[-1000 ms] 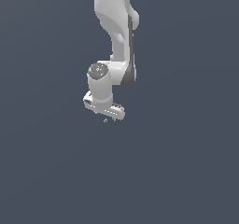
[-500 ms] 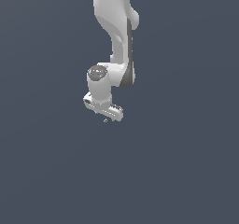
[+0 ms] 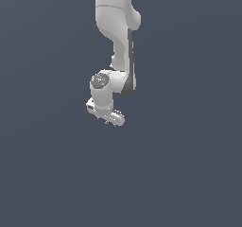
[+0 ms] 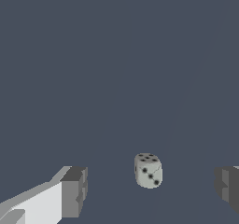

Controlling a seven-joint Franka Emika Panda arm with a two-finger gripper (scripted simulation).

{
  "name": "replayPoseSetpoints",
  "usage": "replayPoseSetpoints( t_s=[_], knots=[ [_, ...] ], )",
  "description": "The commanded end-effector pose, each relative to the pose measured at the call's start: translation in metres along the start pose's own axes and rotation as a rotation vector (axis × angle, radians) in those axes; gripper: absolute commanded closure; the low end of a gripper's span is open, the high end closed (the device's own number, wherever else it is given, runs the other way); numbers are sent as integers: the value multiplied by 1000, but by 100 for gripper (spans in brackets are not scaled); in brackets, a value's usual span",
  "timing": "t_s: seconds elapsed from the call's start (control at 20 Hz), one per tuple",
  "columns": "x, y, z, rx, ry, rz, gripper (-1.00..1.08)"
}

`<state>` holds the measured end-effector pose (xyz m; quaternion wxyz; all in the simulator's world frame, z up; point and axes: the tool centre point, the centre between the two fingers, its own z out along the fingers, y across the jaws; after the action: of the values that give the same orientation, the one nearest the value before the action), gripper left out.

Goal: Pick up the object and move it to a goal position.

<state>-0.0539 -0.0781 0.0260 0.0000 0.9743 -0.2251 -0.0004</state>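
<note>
1. The object [image 4: 148, 171] is a small pale grey-white die with rounded corners and black pips; in the wrist view it lies on the flat dark grey-blue floor [image 4: 116, 55].
2. It sits between the two fingertips, touching neither. One grey pad [image 4: 74, 192] stands on one side of it and the other pad [image 4: 227, 188] on the far side; the die lies somewhat nearer the first.
3. The gripper [image 4: 151, 190] stands with its jaws spread wide and holds nothing.
4. Three pips in a diagonal row show on the face turned to the wrist camera; more pips show on the upper face, but their count cannot be told.
5. In the exterior view the white arm [image 3: 116, 27] comes down from the top edge, bends at the wrist, and ends in the gripper [image 3: 108, 121] low over the floor [image 3: 189, 164].
6. In that view the die cannot be made out under the gripper body.
</note>
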Motion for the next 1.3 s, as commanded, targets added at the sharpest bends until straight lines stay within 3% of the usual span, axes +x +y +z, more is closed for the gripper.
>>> replayPoseSetpoints(
  t_s=[0.0,0.25,0.3,0.9,1.25],
  knots=[
    [0,0,10,0,1,1,-92],
    [1,0,17,0,1,2,-92],
    [1,0,17,0,1,2,108],
    [0,0,15,0,0,2,108],
    [-2,-7,-5,0,0,2,108]
  ],
)
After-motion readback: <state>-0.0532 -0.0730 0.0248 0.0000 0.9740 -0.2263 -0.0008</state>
